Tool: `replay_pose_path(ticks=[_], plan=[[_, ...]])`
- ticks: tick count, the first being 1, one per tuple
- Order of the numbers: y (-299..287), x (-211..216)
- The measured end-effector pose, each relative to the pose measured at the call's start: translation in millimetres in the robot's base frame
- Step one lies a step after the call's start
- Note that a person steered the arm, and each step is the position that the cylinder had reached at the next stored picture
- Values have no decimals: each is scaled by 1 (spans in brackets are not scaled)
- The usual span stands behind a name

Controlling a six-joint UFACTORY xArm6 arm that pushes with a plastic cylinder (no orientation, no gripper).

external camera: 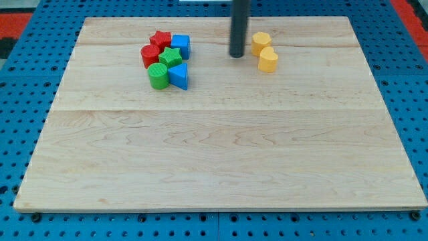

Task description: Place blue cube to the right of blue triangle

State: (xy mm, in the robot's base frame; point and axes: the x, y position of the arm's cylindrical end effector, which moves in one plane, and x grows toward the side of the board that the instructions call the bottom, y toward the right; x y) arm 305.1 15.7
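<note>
The blue cube (181,45) sits at the top right of a tight cluster in the board's upper left. The blue triangle (178,76) lies at the cluster's lower right, just below the cube, with a green star (170,57) between them. My tip (237,55) rests on the board to the right of the cluster, about a block's width and more from the blue cube, and just left of the yellow blocks.
A red star (160,39), a red cylinder (150,56) and a green cylinder (158,77) complete the cluster. Two yellow blocks (261,43) (268,60) stand right of my tip. The wooden board (221,161) lies on a blue pegboard surround.
</note>
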Motion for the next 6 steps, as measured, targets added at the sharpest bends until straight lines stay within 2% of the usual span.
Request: replay_pose_path(ticks=[1, 2, 3, 4, 5, 6], plan=[[-32, -47], [-65, -60], [-99, -54], [-102, -23], [-68, -5], [-47, 30]])
